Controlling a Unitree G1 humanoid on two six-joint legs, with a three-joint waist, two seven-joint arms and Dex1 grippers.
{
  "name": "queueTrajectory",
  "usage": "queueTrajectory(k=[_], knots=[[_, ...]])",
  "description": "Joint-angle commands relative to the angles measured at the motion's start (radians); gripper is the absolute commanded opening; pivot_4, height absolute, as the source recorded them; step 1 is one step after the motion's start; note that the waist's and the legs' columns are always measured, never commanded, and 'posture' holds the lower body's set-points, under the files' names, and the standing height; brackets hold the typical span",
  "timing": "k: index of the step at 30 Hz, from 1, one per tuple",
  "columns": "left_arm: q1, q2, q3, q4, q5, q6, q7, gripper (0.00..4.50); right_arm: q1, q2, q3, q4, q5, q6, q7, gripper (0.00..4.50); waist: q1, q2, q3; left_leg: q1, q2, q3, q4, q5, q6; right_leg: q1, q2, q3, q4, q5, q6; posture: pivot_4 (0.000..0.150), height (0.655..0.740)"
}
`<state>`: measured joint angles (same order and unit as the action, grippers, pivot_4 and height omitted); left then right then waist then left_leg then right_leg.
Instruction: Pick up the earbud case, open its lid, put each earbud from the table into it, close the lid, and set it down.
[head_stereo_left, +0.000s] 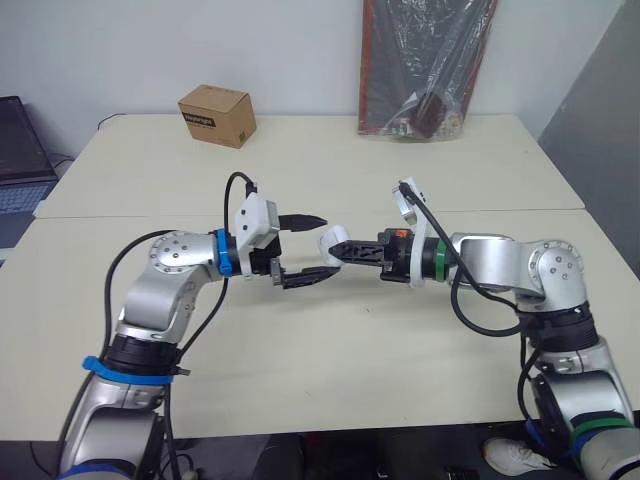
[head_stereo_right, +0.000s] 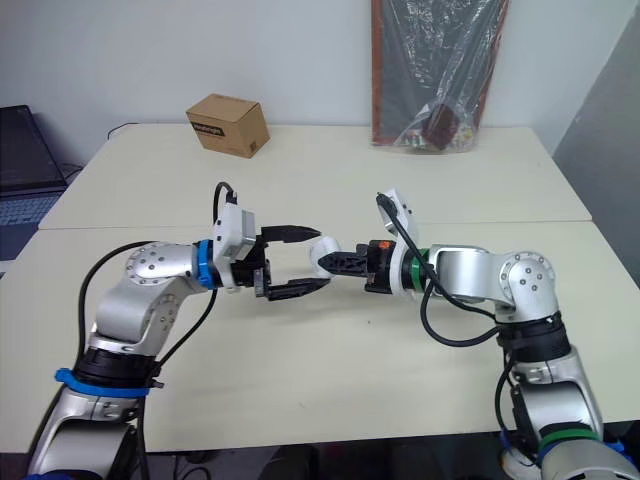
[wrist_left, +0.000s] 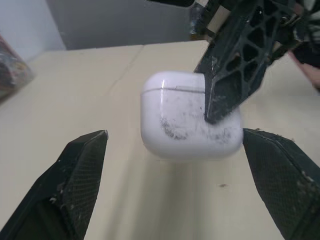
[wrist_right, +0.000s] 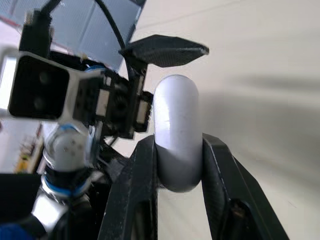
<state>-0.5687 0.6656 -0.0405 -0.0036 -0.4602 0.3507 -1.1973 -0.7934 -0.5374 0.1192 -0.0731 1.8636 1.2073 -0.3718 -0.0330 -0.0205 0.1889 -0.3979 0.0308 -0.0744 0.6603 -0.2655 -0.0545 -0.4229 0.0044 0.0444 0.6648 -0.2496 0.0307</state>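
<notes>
Now I hold the earbud case (wrist_left: 185, 117) above the table (head_stereo_left: 400, 350), pinched in the right gripper (wrist_right: 177, 145); left gripper (head_stereo_left: 324, 245) jaws spread around it. Risk: levering the lid (wrist_left: 170, 81) could twist the case loose.

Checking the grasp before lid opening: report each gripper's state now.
Left gripper: open, holding nothing.
Right gripper: shut on the earbud case.

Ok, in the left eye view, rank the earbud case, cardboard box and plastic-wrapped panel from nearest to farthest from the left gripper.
1. earbud case: between the open fingers of the left gripper, held by the right gripper.
2. cardboard box: far side of the table, to the left.
3. plastic-wrapped panel: upright at the far edge, to the right.
</notes>
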Motion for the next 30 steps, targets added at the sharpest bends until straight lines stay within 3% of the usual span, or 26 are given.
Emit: queueTrajectory(k=[1, 6, 10, 11, 13, 17, 30], knots=[[-0.053, 0.069, 0.027, 0.027, -0.067, 0.135, -0.080, 4.45, -0.072, -0.051, 0.032, -0.034, -0.182, 0.070, 0.193, 0.76, -0.001, 0.000, 0.000, 0.000, 0.001, 0.000, 0.000, 0.000, 0.000, 0.000, 0.001, 0.000, 0.000, 0.000, 0.000, 0.150, 0.7400], [-0.150, 0.109, -0.048, 0.093, -0.064, 0.247, -0.201, 4.45, -0.182, -0.188, 0.240, -0.165, -0.614, 0.049, 0.616, 0.76, 0.001, 0.001, 0.001, -0.001, 0.001, 0.000, 0.000, 0.000, 0.000, -0.001, 0.001, 0.000, -0.001, -0.003, 0.004, 0.150, 0.7400], [-0.200, 0.098, -0.097, 0.108, -0.039, 0.260, -0.246, 4.45, -0.232, -0.226, 0.345, -0.185, -0.839, -0.025, 0.832, 0.76, 0.001, 0.001, 0.001, -0.002, 0.001, 0.000, 0.000, 0.000, 0.000, -0.001, 0.001, -0.001, -0.002, -0.003, 0.004, 0.150, 0.7400], [-0.208, 0.092, -0.105, 0.111, -0.032, 0.255, -0.248, 4.27, -0.242, -0.223, 0.354, -0.183, -0.877, -0.034, 0.868, 0.76, 0.001, 0.001, 0.001, -0.002, 0.001, 0.000, 0.000, 0.000, 0.000, -0.002, 0.001, -0.001, -0.002, -0.003, 0.004, 0.150, 0.7400], [-0.220, 0.079, -0.118, 0.118, -0.018, 0.239, -0.248, 3.93, -0.259, -0.213, 0.365, -0.181, -0.942, -0.048, 0.927, 0.76, 0.001, 0.001, 0.001, -0.002, 0.001, 0.000, 0.000, 0.000, 0.000, -0.002, 0.001, 0.000, -0.001, -0.002, 0.004, 0.150, 0.7400], [-0.232, 0.062, -0.128, 0.129, 0.007, 0.220, -0.247, 2.79, -0.280, -0.191, 0.372, -0.190, -1.040, -0.051, 1.011, 0.76, 0.001, 0.001, 0.001, -0.002, 0.001, 0.000, 0.000, 0.000, 0.000, -0.003, 0.001, 0.000, 0.000, -0.002, 0.003, 0.150, 0.7400], [-0.244, 0.008, -0.149, 0.184, 0.077, 0.138, -0.246, 2.79, -0.344, -0.098, 0.358, -0.179, -1.195, -0.010, 1.127, 0.76, 0.001, 0.002, 0.001, -0.002, 0.001, 0.000, 0.001, 0.000, 0.000, -0.002, 0.001, -0.001, 0.001, 0.000, 0.000, 0.150, 0.7400]])
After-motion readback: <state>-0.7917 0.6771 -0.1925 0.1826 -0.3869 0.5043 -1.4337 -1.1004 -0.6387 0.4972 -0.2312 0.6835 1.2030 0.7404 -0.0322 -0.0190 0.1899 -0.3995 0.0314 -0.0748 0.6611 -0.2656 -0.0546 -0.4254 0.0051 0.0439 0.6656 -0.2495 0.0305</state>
